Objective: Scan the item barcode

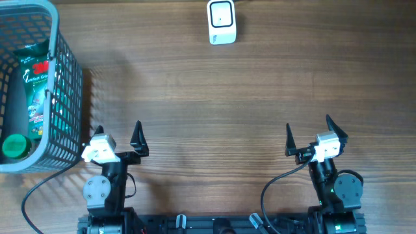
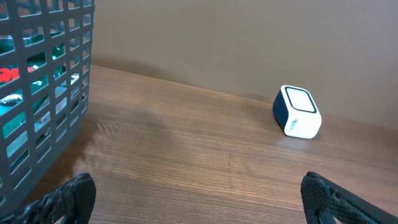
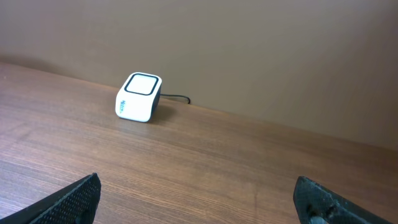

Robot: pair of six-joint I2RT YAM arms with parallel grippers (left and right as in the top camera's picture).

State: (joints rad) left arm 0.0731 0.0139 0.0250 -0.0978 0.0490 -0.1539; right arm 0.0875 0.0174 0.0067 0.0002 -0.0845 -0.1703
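A green and white packaged item (image 1: 36,88) lies inside the grey mesh basket (image 1: 68,97) at the far left; through the basket wall it shows as green patches (image 2: 31,87). The white barcode scanner (image 1: 221,21) stands at the table's far edge, also seen as a scanner (image 2: 297,112) in the left wrist view and a scanner (image 3: 139,97) in the right wrist view. My left gripper (image 1: 118,136) sits open just right of the basket, nothing between its fingers. My right gripper (image 1: 307,135) is open and empty at the front right.
A green-capped dark bottle (image 1: 14,140) lies in the basket beside the item. A black cable (image 3: 177,97) leaves the scanner's back. Bare wooden tabletop (image 1: 214,110) lies between both arms and the scanner.
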